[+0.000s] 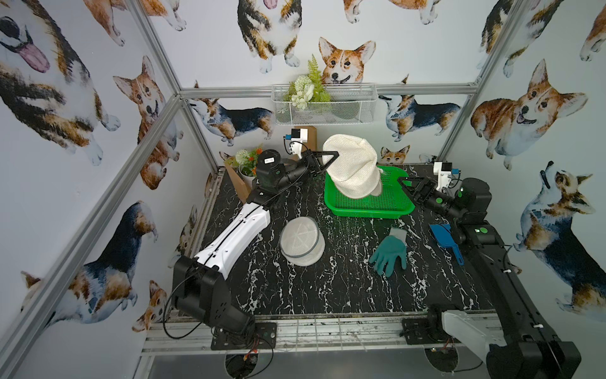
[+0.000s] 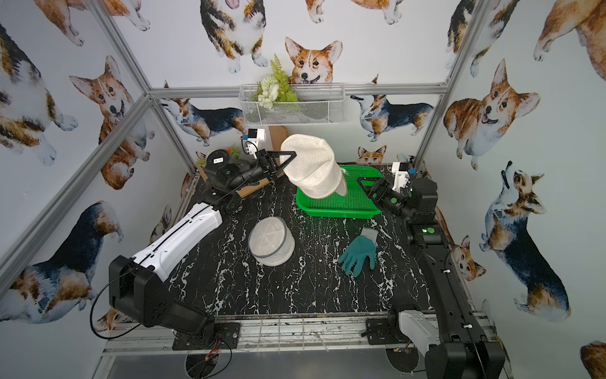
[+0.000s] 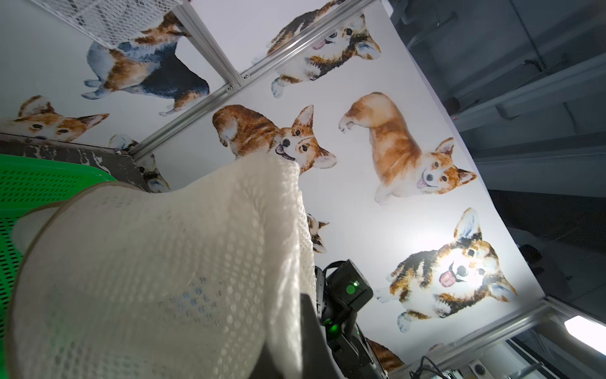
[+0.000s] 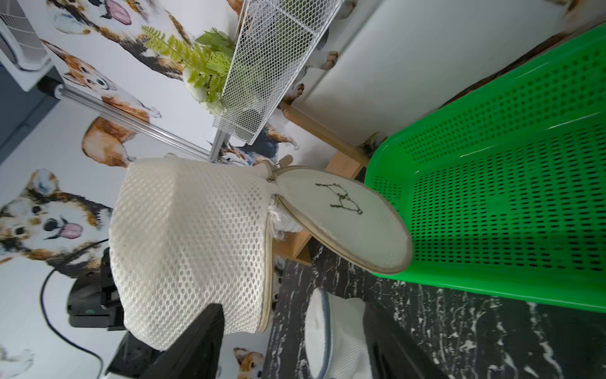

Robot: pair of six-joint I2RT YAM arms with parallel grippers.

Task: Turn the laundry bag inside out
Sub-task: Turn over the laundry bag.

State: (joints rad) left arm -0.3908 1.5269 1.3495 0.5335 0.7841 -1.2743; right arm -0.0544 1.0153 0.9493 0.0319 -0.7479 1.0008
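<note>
The bench (image 1: 328,295) is black stone with white veins, inside a frame of metal bars. The walls around it carry a pattern of corgi dogs. On the far wall hangs a white wire basket (image 1: 354,108) with artificial leaves in it. A green tray (image 1: 370,210) with many holes stands near the far right corner of the bench. In the far left corner there is a pot of flowers (image 1: 247,164). Near the middle of the bench lies a second mesh bag (image 1: 302,241), round and with a grey rim. A teal glove (image 1: 390,252) lies to the right of it, and a blue brush (image 1: 446,236) lies at the right edge.

My left arm rises from the near left corner and reaches toward the far edge, with its wrist turned to the right. My left pincer (image 1: 333,157) is clenched on the mesh of the laundry bag (image 1: 351,164) and holds it in the air above the left part of the tray. The round flap (image 4: 344,220) of the bag hangs down over the tray.

My right arm lies along the right edge, with its wrist pointing left, high above the right rim of the tray. My right pincer (image 1: 405,183) is released, with the jaws wide, and it is apart from the bag.
</note>
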